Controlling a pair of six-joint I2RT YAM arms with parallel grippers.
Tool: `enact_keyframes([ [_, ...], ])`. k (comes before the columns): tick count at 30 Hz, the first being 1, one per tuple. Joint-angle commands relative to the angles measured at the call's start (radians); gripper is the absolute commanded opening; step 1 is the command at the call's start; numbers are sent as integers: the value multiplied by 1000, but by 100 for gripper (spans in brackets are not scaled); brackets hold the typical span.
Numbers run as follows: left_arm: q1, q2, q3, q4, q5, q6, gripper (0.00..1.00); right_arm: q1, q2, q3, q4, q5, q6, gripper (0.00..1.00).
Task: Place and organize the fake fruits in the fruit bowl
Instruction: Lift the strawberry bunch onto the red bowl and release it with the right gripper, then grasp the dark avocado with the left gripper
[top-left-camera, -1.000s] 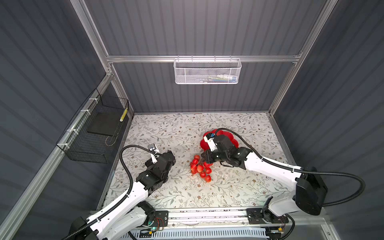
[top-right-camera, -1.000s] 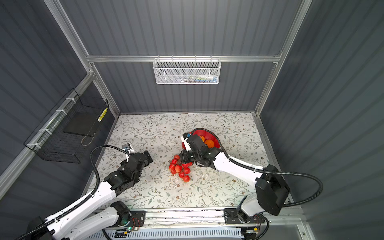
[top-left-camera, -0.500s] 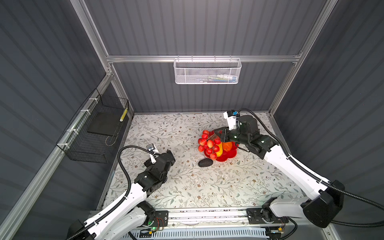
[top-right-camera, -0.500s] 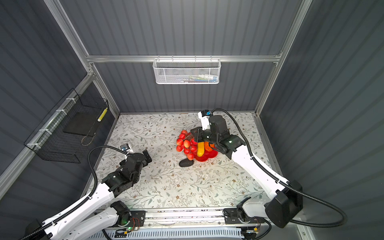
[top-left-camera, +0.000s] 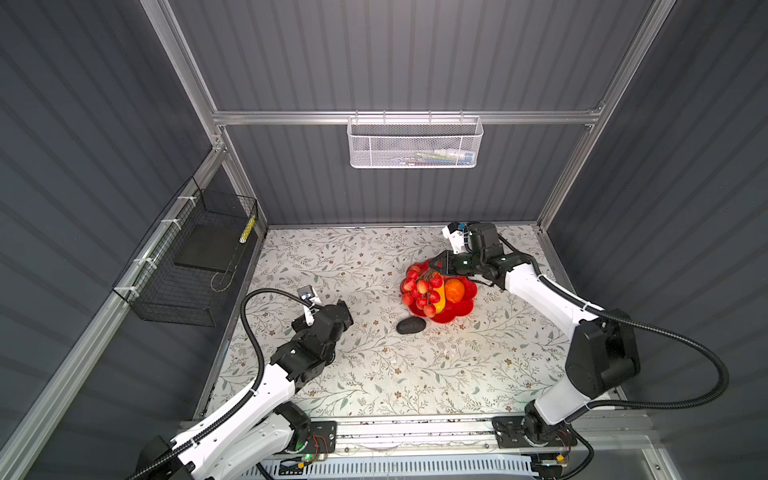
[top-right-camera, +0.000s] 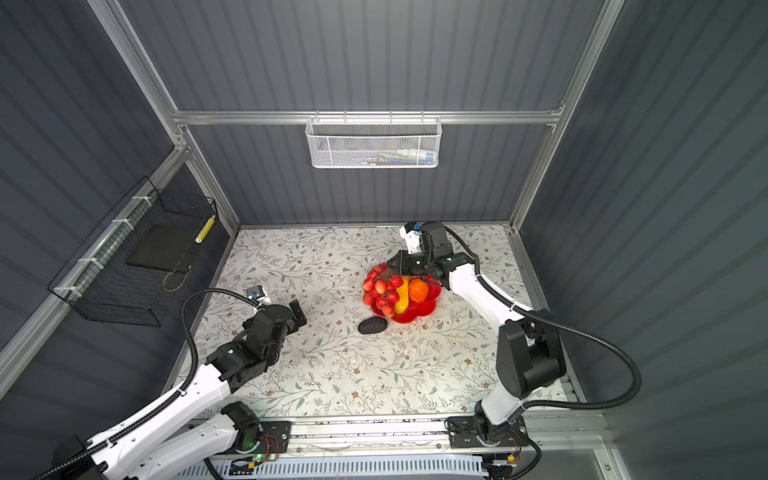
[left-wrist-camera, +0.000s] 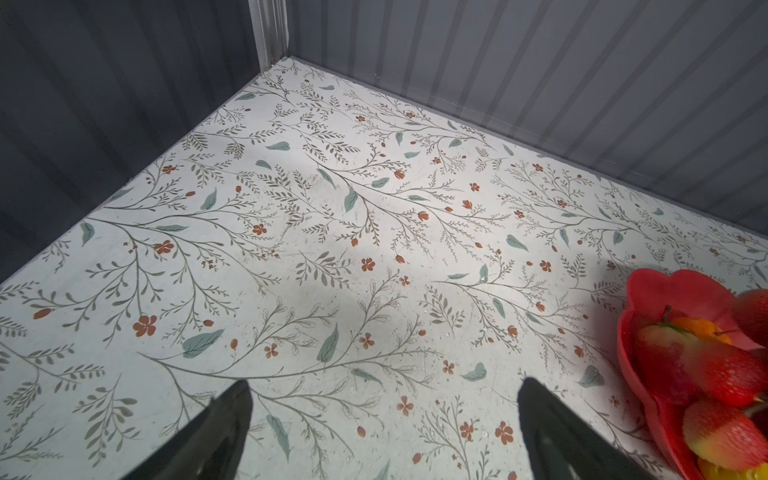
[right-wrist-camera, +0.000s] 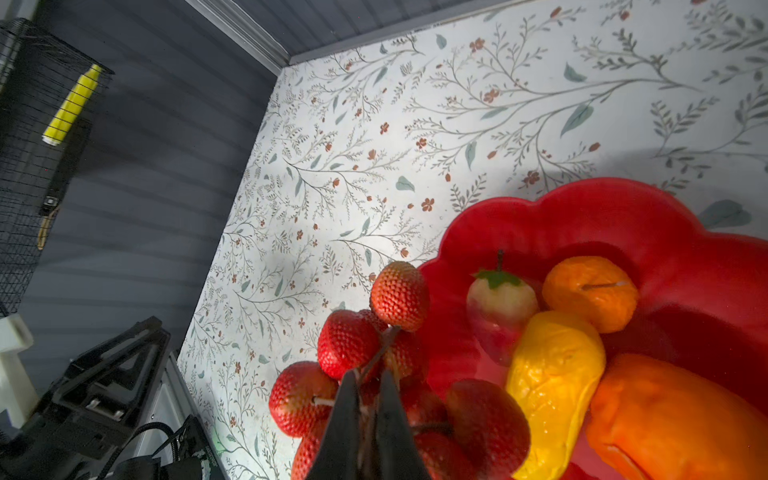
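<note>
Red bunch (top-left-camera: 419, 291) (top-right-camera: 380, 291) hangs stem-up from R gripper (top-left-camera: 434, 267) (right-wrist-camera: 368, 378), over the left rim of the fruit bowl (top-left-camera: 449, 318) (top-right-camera: 411, 319). Some berries are outside the rim (can't tell if the lowest ones rest on the dish). R fingers (right-wrist-camera: 343, 419) are pinched almost together on the bunch's thin stem.

In the bowl, the yellow oblong fruit (top-left-camera: 439, 305) (right-wrist-camera: 552, 382) has its long axis running near-to-far in both top views, w/ the large orange (top-left-camera: 454, 289) touching its right side. Small orange (right-wrist-camera: 590, 291) and strawberry (right-wrist-camera: 498, 307) lie just beside its far end.

Avocado (top-left-camera: 410, 325) (top-right-camera: 372, 326) lies on the table (top-left-camera: 374, 374), just beside the bowl's near-left rim, long axis left-right.

L gripper (left-wrist-camera: 384, 395) (top-right-camera: 299, 316) has its fingers spread wide and holds nothing. It's well above the table, w/ a stretch of floral top between it and the avocado.
</note>
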Motion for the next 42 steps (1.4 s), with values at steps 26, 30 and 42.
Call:
enact_keyframes([
  [26, -13, 498, 200, 200, 847, 502, 94, -128, -212, -122, 169, 215, 32, 96],
  [30, -80, 638, 282, 164, 813, 569, 94, -135, -315, -175, 153, 251, 23, 99],
  [42, -158, 903, 452, 87, 786, 630, 88, -156, -475, -254, 97, 279, 7, 99],
])
